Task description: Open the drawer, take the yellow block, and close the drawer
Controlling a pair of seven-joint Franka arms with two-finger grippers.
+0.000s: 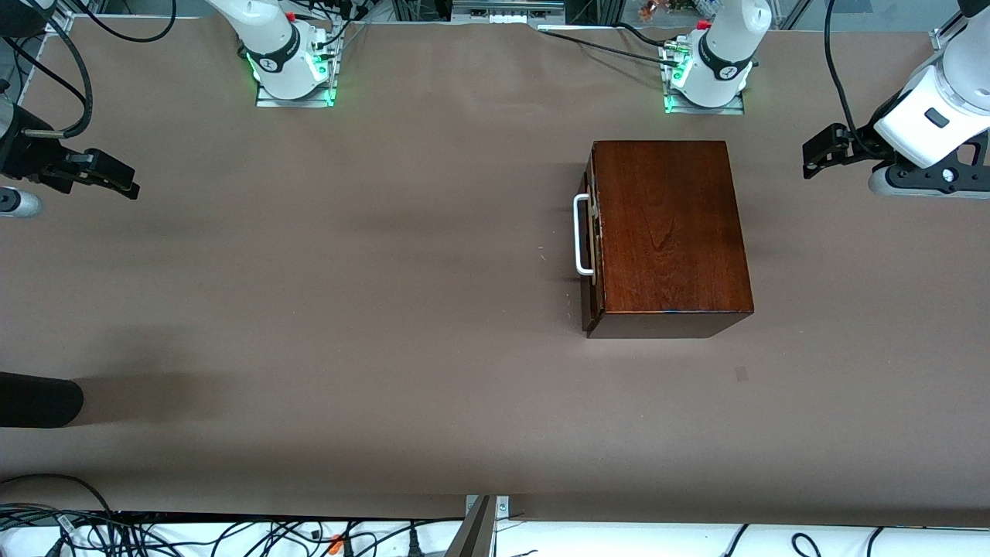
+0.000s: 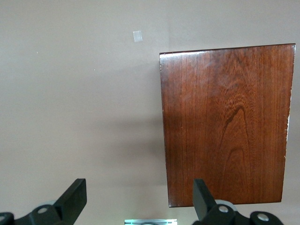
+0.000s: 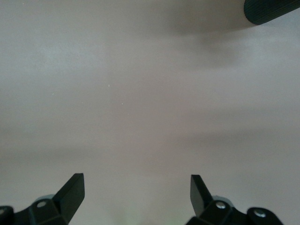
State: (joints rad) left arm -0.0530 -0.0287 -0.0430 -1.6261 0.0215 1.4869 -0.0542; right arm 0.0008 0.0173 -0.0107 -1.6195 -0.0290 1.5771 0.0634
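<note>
The drawer (image 1: 592,232) is closed, handle (image 1: 582,236) facing the right arm's end; both tools (image 2: 138,199) (image 3: 136,197) gape apart.

High front camera, two wrist cameras

Even, moderately bright overhead light, no hard shadows. The brown table (image 1: 387,309) shows soft, wide smudgy shadows in the front view. The wooden box (image 1: 669,224) has a mild sheen on its top and a soft shadow at its side; in the left wrist view its top (image 2: 225,122) shows a pale glare patch. Green LED glow at both arm bases. Right wrist view is flat and hazy; fingertips (image 3: 70,192) are crisp.
</note>
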